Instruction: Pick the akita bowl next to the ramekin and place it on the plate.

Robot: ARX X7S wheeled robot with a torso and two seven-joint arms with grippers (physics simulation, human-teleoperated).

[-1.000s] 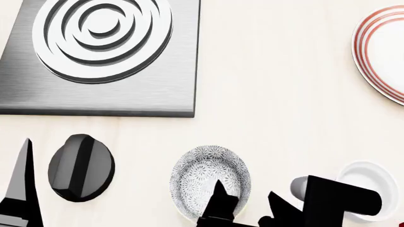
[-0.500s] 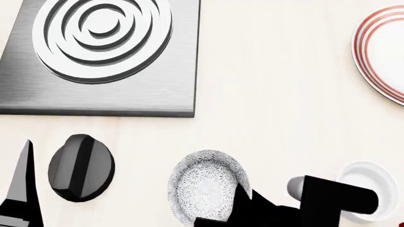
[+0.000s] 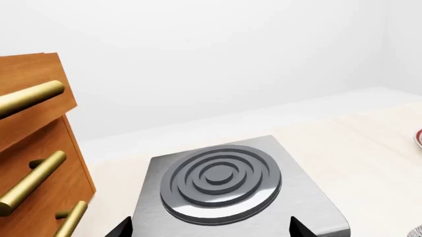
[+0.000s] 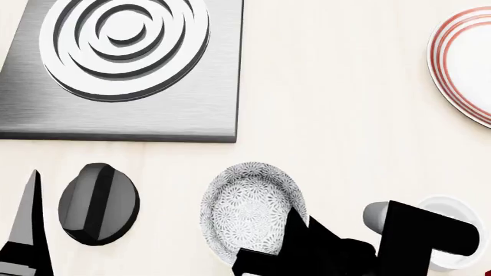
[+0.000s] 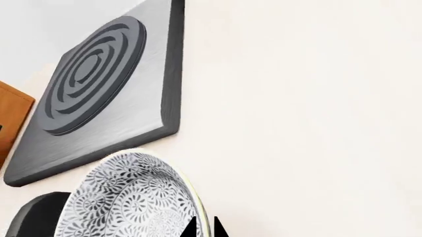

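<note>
The akita bowl (image 4: 247,211), white with a dense grey floral pattern, is tilted near the counter's front edge. My right gripper (image 5: 204,228) is shut on its rim, one fingertip inside the bowl and one outside. In the head view the right gripper (image 4: 296,221) grips the bowl's right side. The ramekin (image 4: 454,217), a plain white cup, stands to the right of the bowl, mostly hidden behind my right arm. The plate (image 4: 466,62) with red rings lies at the far right, cut by the frame edge. My left gripper (image 3: 209,229) is open in front of the burner plate, holding nothing.
A grey metal burner plate (image 4: 192,109) with concentric rings fills the far left of the counter. A black round knob (image 4: 98,204) sits left of the bowl. Wooden drawers with brass handles (image 3: 33,163) stand beside the burner.
My right gripper's fingers have closed on the bowl's right rim. The bowl has tipped and shifted slightly up and left. My right arm moved right, covering more of the ramekin.
</note>
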